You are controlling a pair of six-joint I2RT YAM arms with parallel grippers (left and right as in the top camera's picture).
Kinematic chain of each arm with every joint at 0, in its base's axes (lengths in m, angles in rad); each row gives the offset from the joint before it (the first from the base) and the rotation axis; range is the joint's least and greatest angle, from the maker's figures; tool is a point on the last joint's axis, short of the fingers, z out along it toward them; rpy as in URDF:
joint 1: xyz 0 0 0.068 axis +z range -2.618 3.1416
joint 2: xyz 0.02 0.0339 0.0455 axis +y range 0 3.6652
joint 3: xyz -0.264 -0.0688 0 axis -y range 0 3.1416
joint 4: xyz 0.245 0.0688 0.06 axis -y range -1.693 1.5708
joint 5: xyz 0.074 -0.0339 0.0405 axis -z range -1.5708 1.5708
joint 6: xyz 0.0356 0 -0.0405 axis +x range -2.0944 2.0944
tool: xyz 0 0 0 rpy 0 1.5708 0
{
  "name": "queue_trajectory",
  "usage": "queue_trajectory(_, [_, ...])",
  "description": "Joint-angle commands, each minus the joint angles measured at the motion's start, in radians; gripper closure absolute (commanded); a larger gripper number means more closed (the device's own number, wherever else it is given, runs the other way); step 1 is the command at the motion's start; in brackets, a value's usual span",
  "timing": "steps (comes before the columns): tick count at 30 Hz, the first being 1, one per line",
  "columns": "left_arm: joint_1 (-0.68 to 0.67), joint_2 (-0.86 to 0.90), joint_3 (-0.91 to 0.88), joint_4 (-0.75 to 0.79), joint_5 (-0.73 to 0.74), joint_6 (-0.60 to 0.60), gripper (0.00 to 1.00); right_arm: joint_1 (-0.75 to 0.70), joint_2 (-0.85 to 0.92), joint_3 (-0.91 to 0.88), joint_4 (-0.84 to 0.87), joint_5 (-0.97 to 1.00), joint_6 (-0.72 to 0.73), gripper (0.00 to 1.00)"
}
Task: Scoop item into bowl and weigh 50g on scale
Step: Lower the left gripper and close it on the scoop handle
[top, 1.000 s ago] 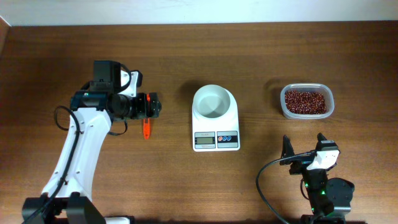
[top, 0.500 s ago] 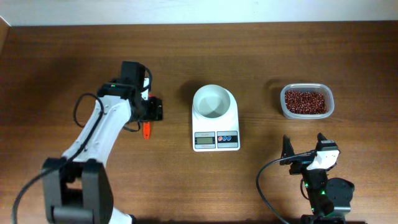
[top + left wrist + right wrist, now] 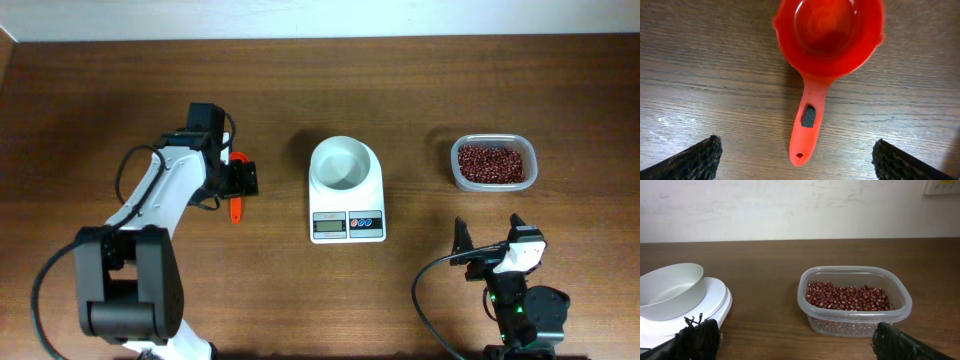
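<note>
A red scoop (image 3: 236,207) lies on the table left of the scale, cup away and handle toward me in the left wrist view (image 3: 827,35). My left gripper (image 3: 241,178) hovers over it, open and empty, with the fingers (image 3: 799,161) on either side of the handle's tip, well apart from it. The white bowl (image 3: 345,165) stands empty on the white scale (image 3: 348,226). The reddish-brown beans (image 3: 491,163) fill a clear plastic tub at the right. My right gripper (image 3: 489,238) is open and empty near the front edge, facing the tub of beans (image 3: 847,296), the bowl (image 3: 670,290) and the scale (image 3: 716,298).
The clear tub (image 3: 456,168) stands right of the scale, with bare wood between them. A single stray bean (image 3: 729,314) lies by the scale's edge. A pale wall runs along the table's far edge.
My left arm has swung and turned its wrist so the gripper now sits over the scoop. The scoop, bowl, scale and right arm have not moved.
</note>
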Motion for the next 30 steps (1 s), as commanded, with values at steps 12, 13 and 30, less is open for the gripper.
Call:
queue_trajectory(12, [0.001,0.026,0.008,0.021,-0.008,-0.006,0.01,0.005,-0.005,-0.005,-0.005,0.001,0.008,0.01])
queue_trajectory(13, [0.001,0.026,0.008,0.021,-0.008,-0.006,0.01,0.005,-0.005,-0.005,-0.005,0.002,0.008,0.01])
queue_trajectory(30, [0.001,0.026,0.008,0.020,-0.007,-0.006,0.01,0.005,-0.005,-0.005,-0.005,0.001,0.008,0.01])
